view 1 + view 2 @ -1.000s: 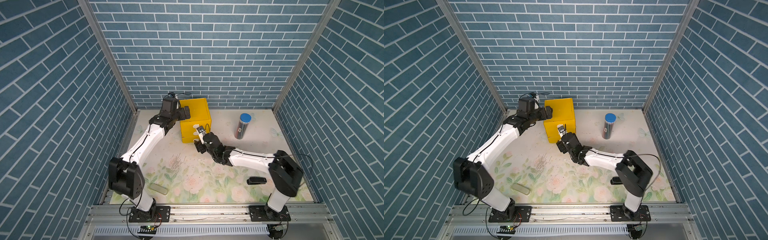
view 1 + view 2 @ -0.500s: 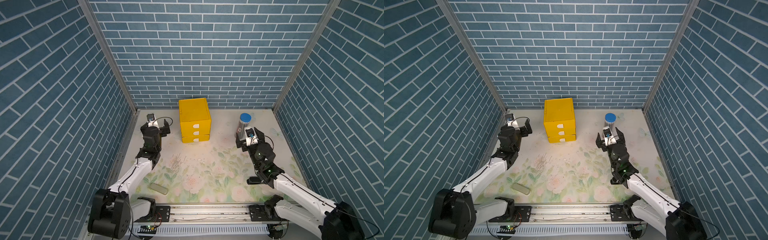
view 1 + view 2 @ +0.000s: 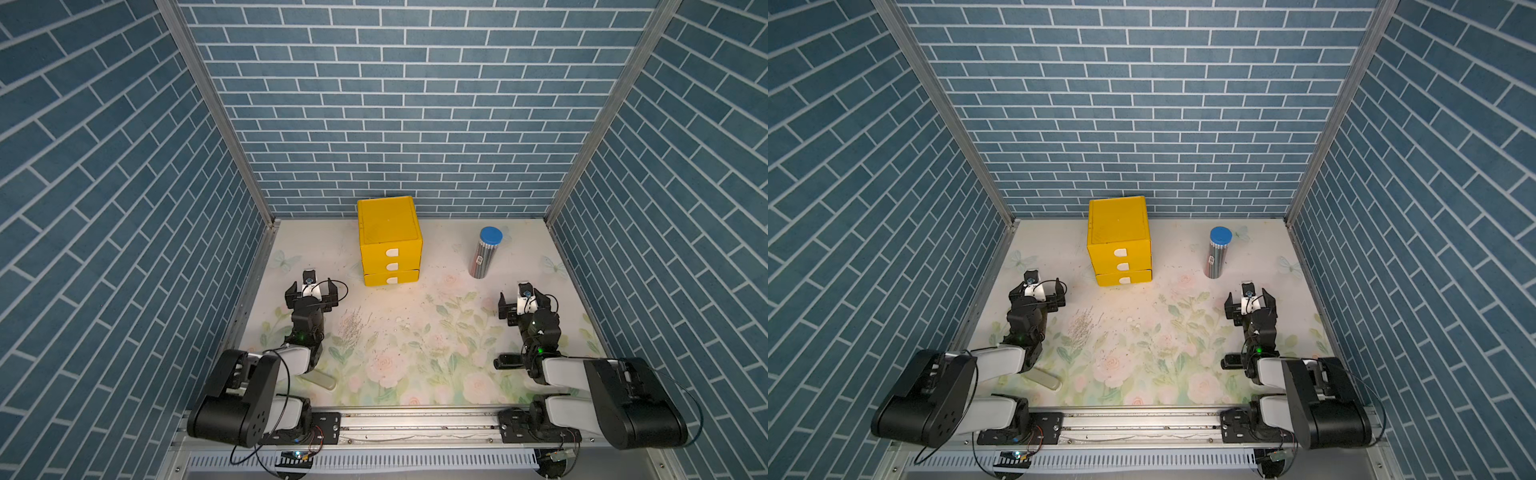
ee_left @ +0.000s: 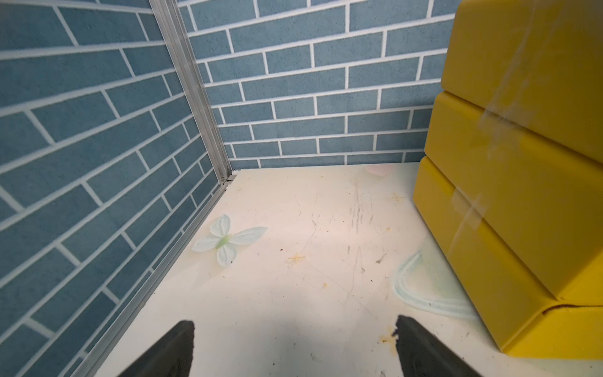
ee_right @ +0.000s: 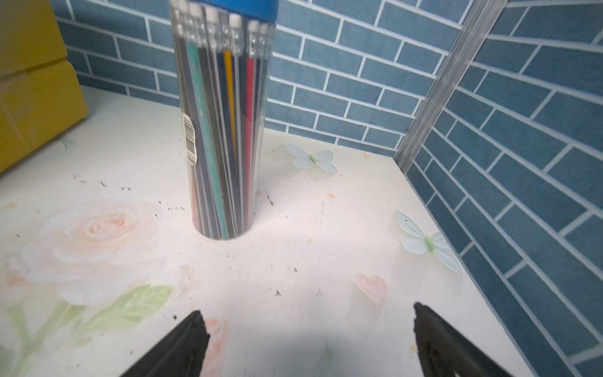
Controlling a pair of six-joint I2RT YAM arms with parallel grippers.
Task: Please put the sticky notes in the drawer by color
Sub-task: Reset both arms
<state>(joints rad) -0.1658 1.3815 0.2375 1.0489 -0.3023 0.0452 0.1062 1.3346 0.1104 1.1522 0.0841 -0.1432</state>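
The drawer [image 3: 390, 241] [image 3: 1119, 241] is a bright yellow cabinet at the back middle of the table, and its three white-tabbed fronts look pushed in. No sticky notes show in any view. My left gripper [image 3: 311, 293] [image 3: 1037, 296] hovers open to the front left of the drawer, with nothing between its fingers. In the left wrist view the left gripper [image 4: 293, 326] faces bare table, with the drawer [image 4: 522, 163] beside it. My right gripper [image 3: 523, 305] [image 3: 1249, 305] [image 5: 306, 313] is open and empty at the right front.
A clear pencil tube with a blue cap [image 3: 484, 253] [image 3: 1217, 253] [image 5: 222, 130] stands just beyond the right gripper. A grey-green oblong case [image 3: 320, 380] lies by the left arm's base. A small black object [image 3: 509, 361] lies near the right arm. Brick walls enclose three sides.
Both arms have pulled back from the drawer to the front of the table. The right gripper, which was at the drawer's front, has opened wide.
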